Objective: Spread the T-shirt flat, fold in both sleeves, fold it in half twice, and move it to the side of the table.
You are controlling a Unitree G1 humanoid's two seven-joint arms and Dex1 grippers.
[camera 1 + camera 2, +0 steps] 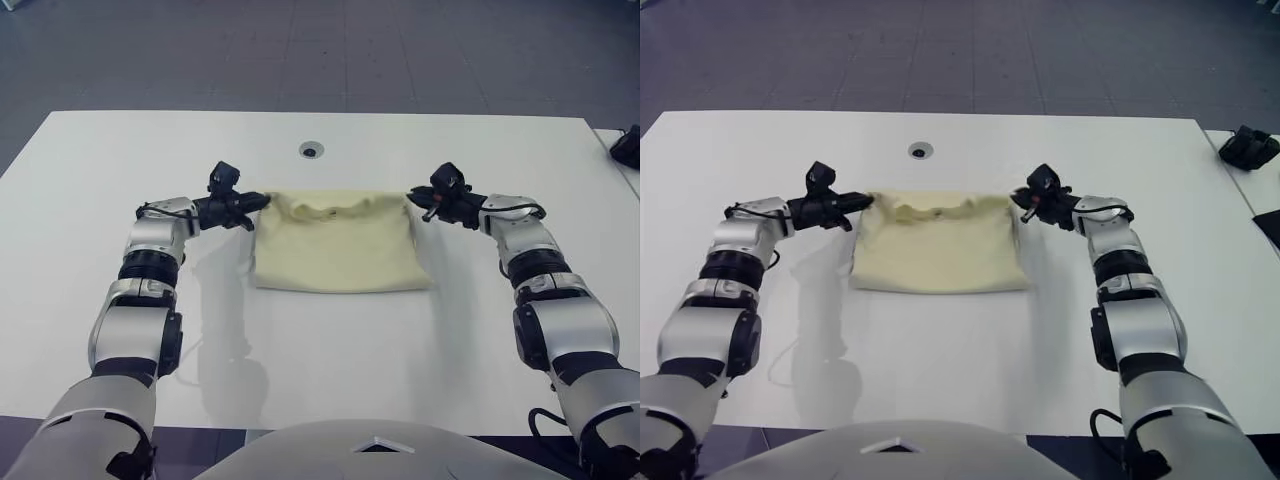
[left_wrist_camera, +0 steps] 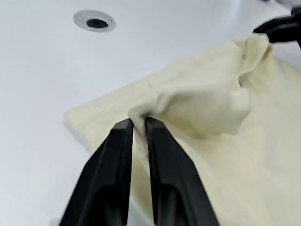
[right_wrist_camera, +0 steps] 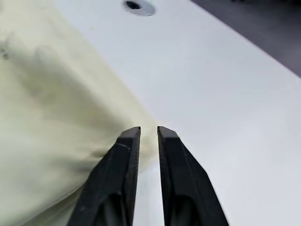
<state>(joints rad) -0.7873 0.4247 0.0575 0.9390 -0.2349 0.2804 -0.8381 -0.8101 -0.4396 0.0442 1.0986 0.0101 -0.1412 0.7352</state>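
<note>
A pale yellow T-shirt (image 1: 340,245) lies folded into a rough rectangle at the middle of the white table (image 1: 450,140). Its far edge is rumpled and slightly raised. My left gripper (image 1: 265,200) is at the far left corner, just opening on a pinch of the fabric (image 2: 188,101), which bunches between the black fingers (image 2: 120,141). At the far right corner my right gripper (image 1: 412,198) is just opening at the T-shirt's edge (image 3: 56,108), the cloth showing between its fingertips (image 3: 128,136). Both grippers sit low, just over the tabletop.
A round cable hole (image 1: 312,150) sits in the table just beyond the T-shirt. A black object (image 1: 1247,148) rests on a neighbouring surface at the far right. Bare tabletop extends to the left, right and front of the shirt.
</note>
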